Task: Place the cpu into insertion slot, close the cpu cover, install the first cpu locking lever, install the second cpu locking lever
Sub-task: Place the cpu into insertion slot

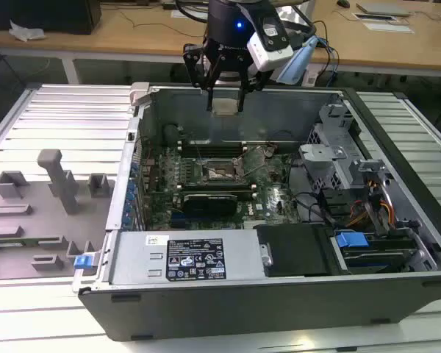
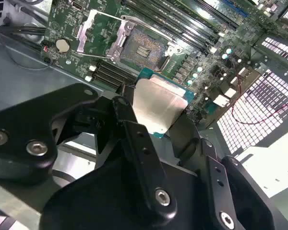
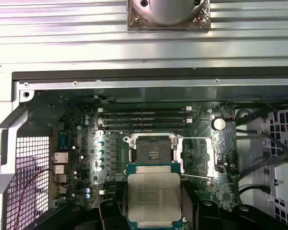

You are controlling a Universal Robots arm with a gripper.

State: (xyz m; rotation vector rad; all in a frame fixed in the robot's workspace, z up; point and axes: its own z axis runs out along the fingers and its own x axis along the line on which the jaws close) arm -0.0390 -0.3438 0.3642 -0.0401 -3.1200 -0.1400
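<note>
My gripper (image 1: 225, 101) hangs over the back of the open computer case (image 1: 125, 184) and is shut on the cpu (image 1: 225, 107), a flat square chip with a silvery-beige top. Both wrist views show the cpu (image 3: 153, 194) (image 2: 159, 103) clamped by its edges between the black fingers (image 3: 188, 201) (image 2: 132, 127). The insertion slot (image 1: 222, 170) (image 3: 153, 151) (image 2: 143, 48) lies on the green motherboard below the chip, its contact field bare. The cpu cover (image 3: 198, 155) (image 2: 90, 29) is swung open beside the slot, and thin wire levers (image 3: 197, 139) stand raised by it.
Long black memory slots (image 3: 144, 117) run beside the socket, and a black card (image 1: 209, 202) lies on its other side. A grey power supply (image 1: 184, 257) and drive bays with cables (image 1: 360, 213) fill the case's front and right. A grey fixture plate (image 1: 37, 213) sits at the exterior view's left.
</note>
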